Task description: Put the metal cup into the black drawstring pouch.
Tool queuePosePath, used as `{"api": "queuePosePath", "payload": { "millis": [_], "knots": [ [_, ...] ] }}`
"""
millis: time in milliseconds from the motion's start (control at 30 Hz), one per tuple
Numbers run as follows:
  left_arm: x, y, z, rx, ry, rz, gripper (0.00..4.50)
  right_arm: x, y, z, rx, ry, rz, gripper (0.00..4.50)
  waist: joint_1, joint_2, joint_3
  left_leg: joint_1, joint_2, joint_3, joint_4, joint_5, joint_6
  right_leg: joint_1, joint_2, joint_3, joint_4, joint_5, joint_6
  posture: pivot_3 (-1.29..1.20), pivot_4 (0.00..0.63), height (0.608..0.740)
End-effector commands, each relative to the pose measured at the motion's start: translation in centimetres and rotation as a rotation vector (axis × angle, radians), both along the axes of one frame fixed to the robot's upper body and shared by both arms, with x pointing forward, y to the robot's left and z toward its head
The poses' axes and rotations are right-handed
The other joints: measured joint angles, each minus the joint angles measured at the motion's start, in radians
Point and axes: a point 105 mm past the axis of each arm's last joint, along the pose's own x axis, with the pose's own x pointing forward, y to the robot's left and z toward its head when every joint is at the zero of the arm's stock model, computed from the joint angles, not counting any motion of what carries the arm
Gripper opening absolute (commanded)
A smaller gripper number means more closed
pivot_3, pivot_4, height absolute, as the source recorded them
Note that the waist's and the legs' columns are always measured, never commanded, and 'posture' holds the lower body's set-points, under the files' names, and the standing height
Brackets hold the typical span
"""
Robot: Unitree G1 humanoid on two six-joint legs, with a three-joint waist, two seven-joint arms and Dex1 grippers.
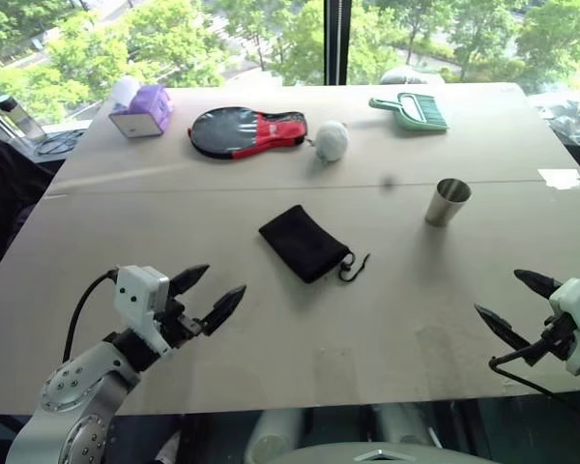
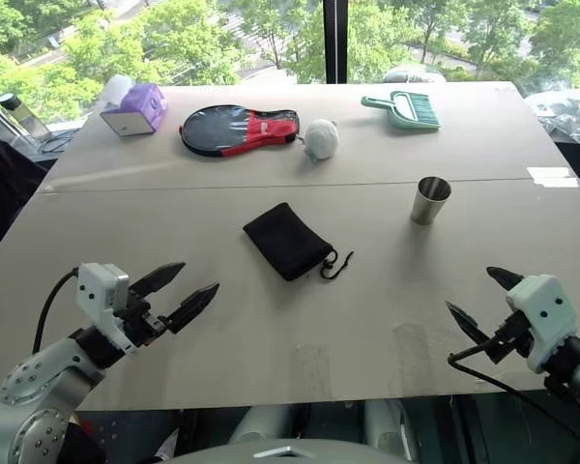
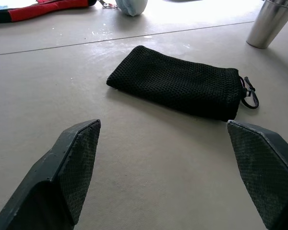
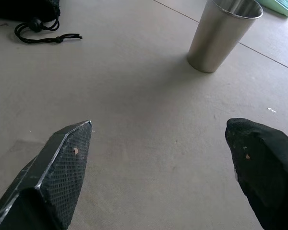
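Observation:
The metal cup (image 1: 449, 202) stands upright on the table, right of centre, mouth up. The black drawstring pouch (image 1: 304, 242) lies flat mid-table, its cord (image 1: 355, 265) trailing toward the near right. My left gripper (image 1: 206, 293) hovers open near the table's front left, well short of the pouch, nothing between its fingers. My right gripper (image 1: 515, 304) is open at the front right, empty, nearer than the cup. The left wrist view looks at the pouch (image 3: 176, 83) and the cup (image 3: 269, 24); the right wrist view looks at the cup (image 4: 222, 33).
Along the far side lie a black-and-red paddle case (image 1: 244, 130), a white ball (image 1: 330, 140), a green dustpan brush (image 1: 411, 111) and a purple tissue box (image 1: 143, 109). A seam (image 1: 271, 188) crosses the table. A window stands behind the far edge.

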Motion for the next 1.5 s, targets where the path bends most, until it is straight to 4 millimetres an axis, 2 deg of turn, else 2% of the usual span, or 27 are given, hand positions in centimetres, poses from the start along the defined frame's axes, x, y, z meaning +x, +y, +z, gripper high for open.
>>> {"api": "queuePosePath", "payload": {
  "millis": [33, 233, 333, 467, 533, 600, 767, 1033, 1200, 1400, 1500],
  "knots": [
    [0.3, 0.0, 0.5, 0.000, -0.012, -0.014, 4.36, 0.1, 0.6, 1.1, -0.004, -0.061, 0.008, 4.50, 0.002, 0.000, 0.000, 0.000, 0.000, 0.000, 0.000, 0.000, 0.000, 0.000, 0.000, 0.000, 0.000, 0.000, 0.000, 0.00, 0.150, 0.740],
    [1.6, -1.0, 1.9, -0.006, -0.037, -0.051, 4.36, 1.6, 1.0, 2.3, 0.052, -0.131, -0.009, 4.50, 0.008, 0.000, 0.000, 0.000, 0.000, 0.000, 0.000, 0.000, 0.000, 0.000, 0.000, 0.000, 0.000, 0.000, 0.000, 0.00, 0.150, 0.740],
    [1.8, -2.0, 2.8, 0.020, -0.062, -0.085, 4.36, 1.7, 2.5, 3.5, 0.103, -0.183, 0.067, 4.50, 0.008, 0.000, 0.000, 0.000, 0.000, 0.000, 0.000, 0.002, -0.004, 0.000, 0.000, 0.000, 0.000, 0.000, 0.000, 0.00, 0.150, 0.740],
    [1.7, -3.5, 3.0, 0.157, -0.069, -0.122, 4.36, -0.1, 5.1, 4.8, 0.117, -0.264, 0.269, 4.50, 0.009, 0.001, 0.001, 0.000, 0.000, 0.000, -0.002, 0.002, -0.004, -0.001, 0.000, 0.000, 0.000, 0.000, 0.000, 0.00, 0.150, 0.740],
    [2.0, -4.0, 2.9, 0.305, -0.068, -0.106, 4.36, -1.3, 6.0, 4.7, 0.146, -0.236, 0.352, 4.50, 0.010, 0.001, 0.001, 0.000, 0.000, 0.000, -0.002, 0.002, -0.004, -0.001, 0.000, 0.000, 0.000, 0.000, 0.000, 0.00, 0.150, 0.740],
    [2.5, -4.6, 3.2, 0.483, -0.080, -0.091, 4.36, -2.1, 6.4, 4.3, 0.150, -0.204, 0.393, 4.50, 0.014, 0.000, 0.001, 0.000, 0.000, 0.000, -0.002, 0.001, -0.003, -0.001, 0.000, 0.000, 0.000, 0.000, 0.000, 0.00, 0.150, 0.740],
    [3.8, -7.5, 4.4, 0.598, -0.074, -0.168, 4.36, -3.0, 6.3, 3.4, 0.159, -0.149, 0.396, 4.50, 0.011, 0.001, 0.001, 0.001, -0.001, -0.001, -0.001, 0.000, 0.000, 0.000, 0.000, 0.000, 0.000, 0.000, 0.001, 0.00, 0.150, 0.740],
    [7.6, -11.2, 2.5, 0.677, 0.045, -0.315, 4.36, -4.7, 5.9, 2.6, 0.134, -0.156, 0.356, 4.50, 0.009, 0.000, 0.002, 0.000, -0.001, 0.000, -0.002, 0.003, -0.004, -0.001, 0.001, 0.000, 0.000, 0.000, 0.001, 0.00, 0.150, 0.740],
    [8.5, -13.0, 1.0, 0.730, 0.087, -0.405, 4.36, -5.6, 5.9, 1.7, 0.108, -0.157, 0.323, 4.50, 0.008, 0.000, 0.003, -0.001, -0.001, 0.000, -0.001, 0.003, -0.005, -0.001, 0.001, 0.000, 0.001, 0.001, 0.001, 0.00, 0.150, 0.740],
    [9.7, -13.0, -0.9, 0.799, 0.097, -0.441, 4.36, -6.2, 6.6, 1.2, 0.081, -0.167, 0.292, 4.50, 0.008, 0.000, 0.003, 0.000, -0.001, 0.000, -0.001, 0.003, -0.005, -0.002, 0.001, 0.001, 0.001, 0.000, 0.001, 0.00, 0.150, 0.740],
    [10.4, -12.8, -1.1, 0.830, 0.072, -0.444, 3.63, -6.4, 7.5, 1.0, 0.096, -0.166, 0.292, 4.50, 0.011, 0.000, 0.002, -0.001, -0.001, 0.000, -0.001, 0.003, -0.005, -0.002, 0.001, 0.000, 0.001, 0.000, 0.001, 0.00, 0.150, 0.740]
  ]
}}
